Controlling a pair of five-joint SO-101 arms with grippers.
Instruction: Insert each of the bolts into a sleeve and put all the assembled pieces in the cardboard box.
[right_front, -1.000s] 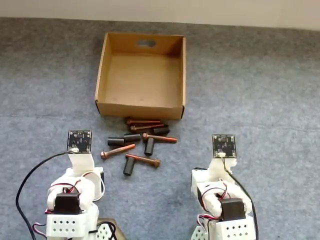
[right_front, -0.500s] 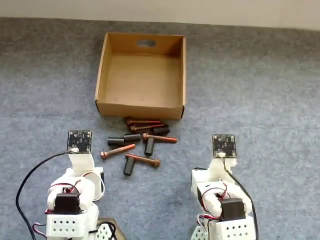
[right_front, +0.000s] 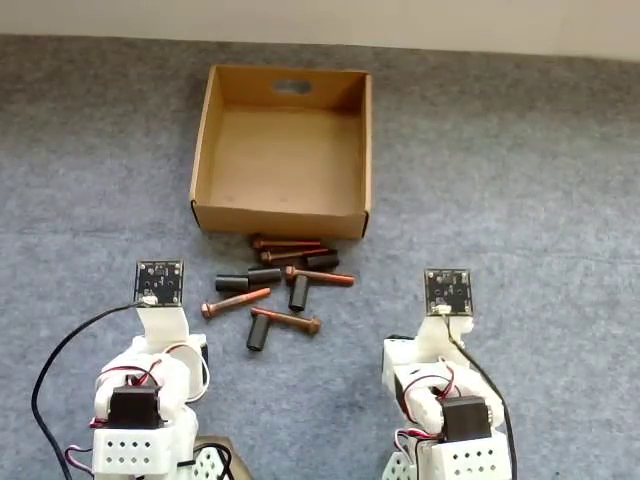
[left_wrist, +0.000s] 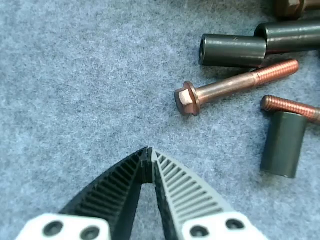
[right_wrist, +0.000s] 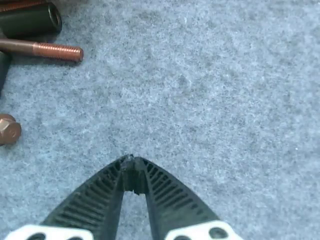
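Note:
Several copper bolts (right_front: 236, 302) and dark sleeves (right_front: 259, 330) lie loose on the grey carpet, just in front of the cardboard box (right_front: 206, 140), which holds nothing. The left arm (right_front: 155, 330) is folded back at the near left, its gripper (left_wrist: 150, 156) shut and empty over bare carpet, a short way from a copper bolt (left_wrist: 235, 86) and a dark sleeve (left_wrist: 283, 144). The right arm (right_front: 445, 340) is folded back at the near right, its gripper (right_wrist: 132, 162) shut and empty. A bolt's threaded end (right_wrist: 42, 50) and a bolt head (right_wrist: 7, 129) lie off to its side.
Grey carpet (right_front: 520, 180) covers the whole table, with open floor to the right of the box and between the two arms. A black cable (right_front: 50, 365) loops beside the left arm's base.

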